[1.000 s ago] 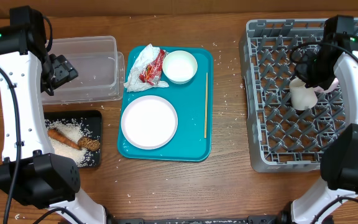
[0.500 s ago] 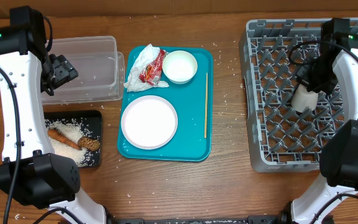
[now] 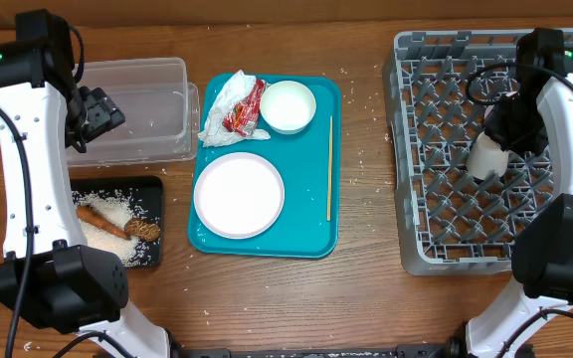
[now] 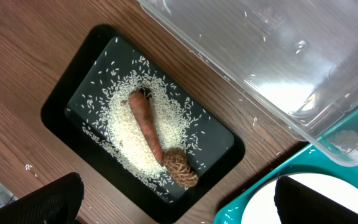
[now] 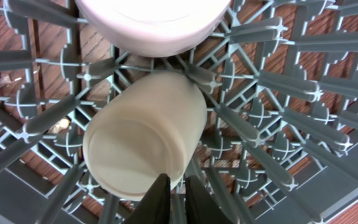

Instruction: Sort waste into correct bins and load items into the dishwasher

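My right gripper [image 3: 493, 149] is over the grey dishwasher rack [image 3: 446, 199], shut and empty beside the small white cup [image 3: 485, 159]. In the right wrist view the cup [image 5: 145, 134] lies tilted among the pegs, with a white bowl [image 5: 148, 18] just beyond it. My left gripper [image 3: 95, 111] is open and empty above the clear tub [image 3: 137, 107]. The black tray [image 4: 79, 87] holds the carrot [image 4: 146, 124], the brown lump [image 4: 180, 168] and rice. The napkin [image 3: 225, 104], red wrapper [image 3: 245, 107], second bowl [image 3: 287, 105], plate [image 3: 238, 195] and wooden stick [image 3: 329, 167] lie on the teal tray [image 3: 321, 234].
Loose rice grains are scattered on the wooden table [image 3: 366, 149] between the teal tray and the rack. The rack fills the right side, and both arm bases stand at the front corners.
My right gripper has shifted slightly down and right over the rack, and the cup has tilted further onto the pegs. The left arm has not moved.
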Robot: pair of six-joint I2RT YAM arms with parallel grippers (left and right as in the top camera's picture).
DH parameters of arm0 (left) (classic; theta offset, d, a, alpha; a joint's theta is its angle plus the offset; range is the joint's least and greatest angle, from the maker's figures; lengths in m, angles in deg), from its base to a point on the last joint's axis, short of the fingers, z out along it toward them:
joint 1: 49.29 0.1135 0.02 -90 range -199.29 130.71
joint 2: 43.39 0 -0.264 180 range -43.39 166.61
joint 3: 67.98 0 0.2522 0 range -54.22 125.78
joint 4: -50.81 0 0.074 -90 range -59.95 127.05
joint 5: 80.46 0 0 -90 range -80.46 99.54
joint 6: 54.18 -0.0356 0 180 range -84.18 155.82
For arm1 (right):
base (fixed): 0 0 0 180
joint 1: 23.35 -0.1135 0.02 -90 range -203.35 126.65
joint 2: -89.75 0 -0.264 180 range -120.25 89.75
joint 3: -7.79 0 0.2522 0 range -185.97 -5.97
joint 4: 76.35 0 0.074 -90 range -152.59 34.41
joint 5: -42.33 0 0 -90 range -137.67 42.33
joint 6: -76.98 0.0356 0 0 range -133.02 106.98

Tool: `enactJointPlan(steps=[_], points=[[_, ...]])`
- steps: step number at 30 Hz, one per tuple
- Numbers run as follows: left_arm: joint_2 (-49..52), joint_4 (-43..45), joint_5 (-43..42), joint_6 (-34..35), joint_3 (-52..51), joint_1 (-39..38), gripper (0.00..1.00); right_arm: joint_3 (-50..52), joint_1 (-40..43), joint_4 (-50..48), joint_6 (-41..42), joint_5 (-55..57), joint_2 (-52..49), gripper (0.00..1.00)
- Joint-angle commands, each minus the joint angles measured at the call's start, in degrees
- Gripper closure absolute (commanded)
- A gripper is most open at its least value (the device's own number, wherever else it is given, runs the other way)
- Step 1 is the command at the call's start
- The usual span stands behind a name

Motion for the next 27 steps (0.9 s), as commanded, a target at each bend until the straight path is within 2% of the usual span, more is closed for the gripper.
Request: enactJointPlan(steps=[1, 20, 27], points=[[-0.96, -0.02, -0.07, -0.24, 0.94, -0.42, 0.00, -1.64, 0.42, -0.96, 0.52, 0.00, -0.04, 0.90], [-0.96, -0.02, -0.07, -0.24, 0.94, -0.42, 0.00, 1.75, 4.22, -4.72, 0.50, -1.53, -0.07, 0.86], [-0.96, 0.00, -0.07, -0.24, 0.94, -0.44, 0.00, 1.01, 4.55, -3.41, 0.52, -2.14, 0.20, 0.93]])
